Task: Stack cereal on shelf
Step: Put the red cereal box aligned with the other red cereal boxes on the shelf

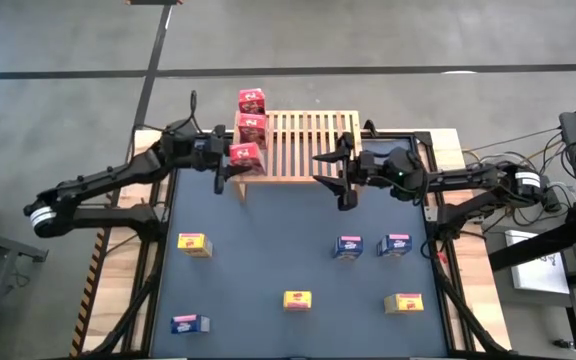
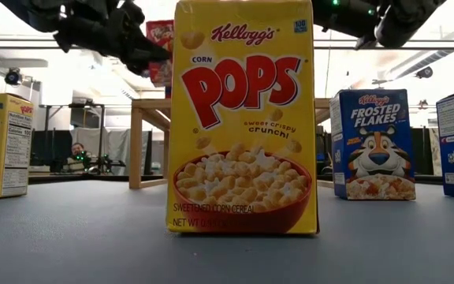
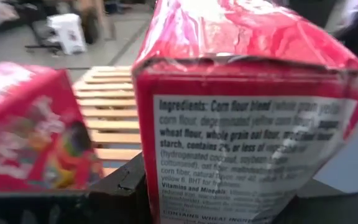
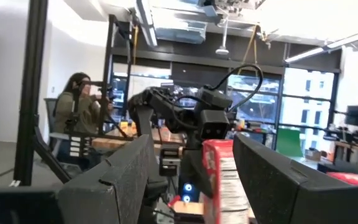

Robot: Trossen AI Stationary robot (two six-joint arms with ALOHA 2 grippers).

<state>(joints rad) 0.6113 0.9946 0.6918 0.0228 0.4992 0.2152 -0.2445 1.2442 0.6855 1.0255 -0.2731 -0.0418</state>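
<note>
— What sat nearest the worktop's [image 1: 268, 260] front edge?

— A yellow box [image 1: 297, 300] at the centre front, a blue box [image 1: 189, 324] toward the front left corner and another yellow box [image 1: 404, 303] toward the front right. Farther back stood a third yellow box [image 1: 193, 243] on the left and two blue boxes [image 1: 348, 247] [image 1: 395, 245] side by side on the right.

— And the shelf?

— The slatted wooden shelf [image 1: 308, 145] stood along the far edge. Two red boxes [image 1: 252, 101] [image 1: 253, 127] rested at its left end, one behind the other.

— The arms?

— The left end effector [image 1: 233, 158] gripped a third red box [image 1: 245, 155] at the shelf's front left corner, just in front of the other two. The right end effector [image 1: 336, 170] hovered by the shelf's right front, fingers spread wide and holding nothing. A seated person [image 4: 79, 112] was visible in the room beyond.
</note>
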